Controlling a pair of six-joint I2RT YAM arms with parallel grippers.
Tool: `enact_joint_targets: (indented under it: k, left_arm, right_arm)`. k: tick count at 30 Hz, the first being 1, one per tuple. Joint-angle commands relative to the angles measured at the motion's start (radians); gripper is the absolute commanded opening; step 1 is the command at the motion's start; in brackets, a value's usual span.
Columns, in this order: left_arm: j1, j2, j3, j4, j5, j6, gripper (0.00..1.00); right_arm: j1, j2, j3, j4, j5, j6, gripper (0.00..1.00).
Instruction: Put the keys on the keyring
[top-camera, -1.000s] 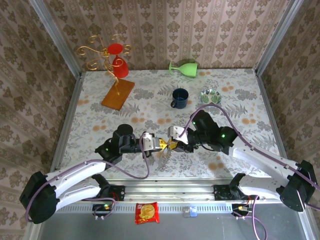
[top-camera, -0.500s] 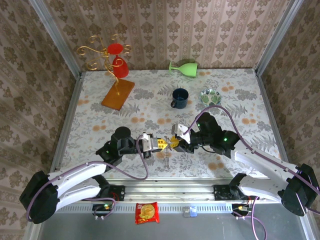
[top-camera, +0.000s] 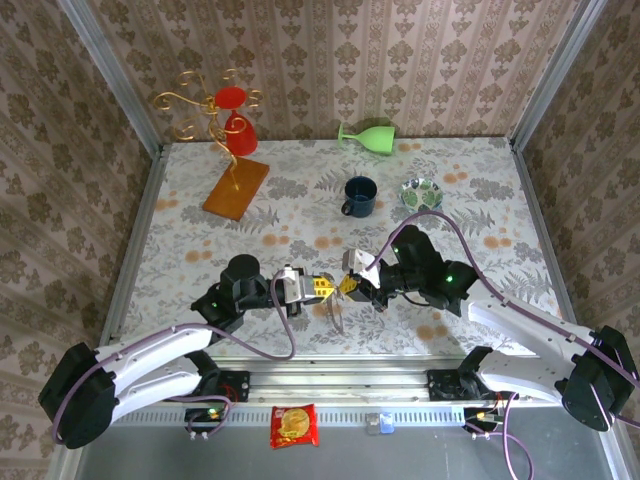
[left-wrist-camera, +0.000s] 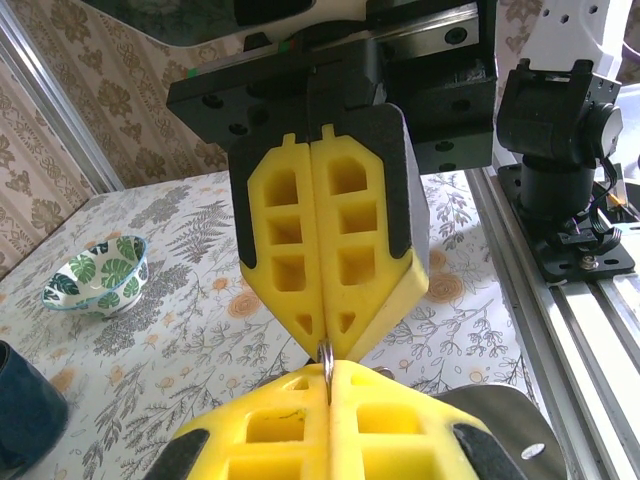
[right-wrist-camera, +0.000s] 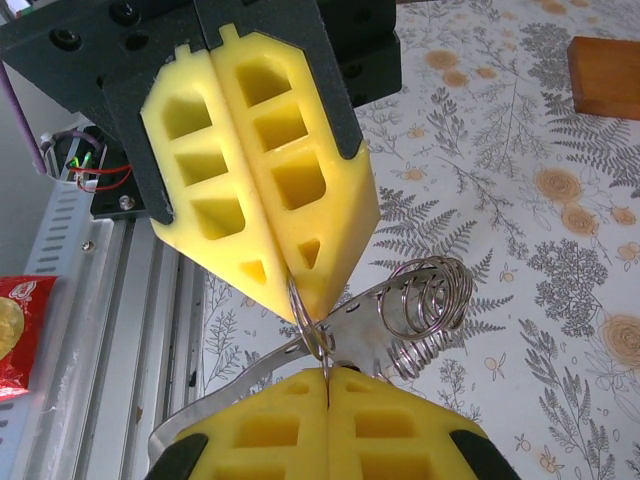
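Keyring (left-wrist-camera: 326, 358) wire is pinched between the two arms at the lower centre of the overhead frame, held above the floral counter (top-camera: 480, 170), with a thin grey arc of it hanging just below the meeting point. The left pincer (top-camera: 322, 288) reaches in from the left with its yellow pads pressed together and the wire caught at their tip. The right pincer (top-camera: 347, 285) meets it nose to nose from the right, its pads likewise together on the same wire. In the left wrist view a short upright run of wire bridges the two closed tips at the frame's centre. In the right wrist view the wire bends into a small loop between the tips, and a springy coil of silvery wire (right-wrist-camera: 425, 305) lies just right of it, at centre right. A flat silvery metal strip (right-wrist-camera: 230, 392) curves away at the lower left of that view; I cannot tell what it is. A blue mug (top-camera: 360, 195) and a leaf-patterned bowl (top-camera: 421, 191) stand near each other above centre. A green goblet (top-camera: 368, 135) lies on its side at the back wall, and a gold curly wire stand (top-camera: 190, 105) with a red goblet rises from a wooden base at the upper left. A red snack packet (top-camera: 294, 425) lies at the bottom edge.
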Motion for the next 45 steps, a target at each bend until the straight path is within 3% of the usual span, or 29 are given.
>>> enact_joint_targets:
  k: [1, 8, 14, 21, 33, 42, 44, 45]
  left_arm:
    - [-0.002, -0.004, 0.006, 0.077, 0.052, -0.035, 0.00]
    - [-0.005, 0.030, -0.014, 0.193, 0.061, -0.093, 0.00]
    - [-0.005, 0.034, -0.032, 0.214, 0.053, -0.105, 0.00]
    - [-0.005, 0.045, -0.038, 0.251, 0.054, -0.127, 0.00]
    - [-0.004, 0.062, -0.039, 0.290, 0.066, -0.153, 0.00]
    - [-0.004, 0.044, -0.055, 0.292, 0.022, -0.155, 0.00]
    - [-0.004, 0.020, -0.058, 0.246, -0.003, -0.135, 0.15]
    - [-0.003, 0.010, -0.053, 0.218, -0.040, -0.123, 0.18]
  right_arm:
    - [-0.002, 0.033, 0.011, 0.003, -0.004, 0.000, 0.00]
    - [0.000, 0.082, 0.028, 0.050, -0.047, 0.017, 0.01]
    - [-0.014, 0.004, -0.030, 0.092, -0.013, 0.036, 0.27]
    - [-0.019, -0.081, -0.089, 0.138, -0.008, 0.042, 0.33]
    - [-0.018, -0.040, -0.094, 0.233, -0.049, 0.088, 0.27]
    - [-0.018, -0.031, -0.072, 0.215, -0.053, 0.076, 0.00]
    - [-0.018, -0.038, -0.053, 0.159, -0.037, 0.045, 0.00]
    - [-0.018, -0.038, -0.044, 0.131, -0.028, 0.029, 0.00]
